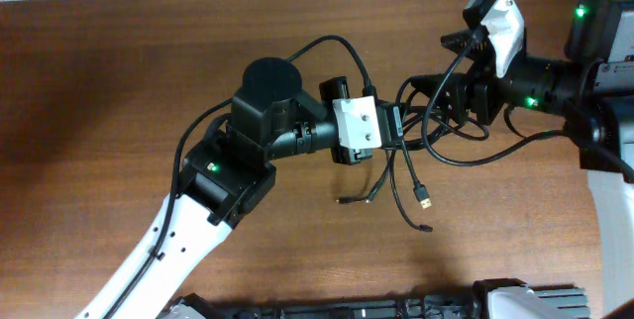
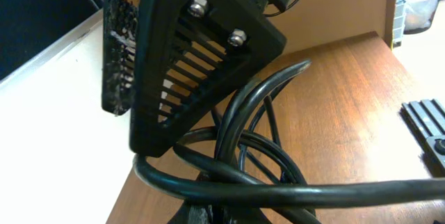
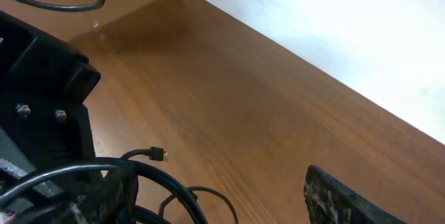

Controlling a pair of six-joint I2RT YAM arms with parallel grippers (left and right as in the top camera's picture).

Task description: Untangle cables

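Observation:
The cables [image 1: 436, 146] are a bundle of thin black cords looped together at the middle right of the table [image 1: 119, 81]. Loose ends trail toward the front, one with a gold plug [image 1: 424, 201]. My left gripper [image 1: 394, 126] reaches in from the left and is shut on a cord of the bundle. In the left wrist view its jaws [image 2: 208, 211] pinch the cords at the bottom edge, with the loops [image 2: 250, 147] rising ahead. My right gripper [image 1: 423, 101] stands open just right of it. In the right wrist view its fingers [image 3: 334, 200] are wide apart, with cable loops [image 3: 163, 182] passing between them.
A black rail [image 1: 396, 309] runs along the table's front edge and also shows as the rail [image 2: 427, 123] at the right of the left wrist view. A clear plastic box [image 2: 421, 8] sits beyond the table's end. The right arm's own thick wires [image 1: 466, 42] arc above its wrist.

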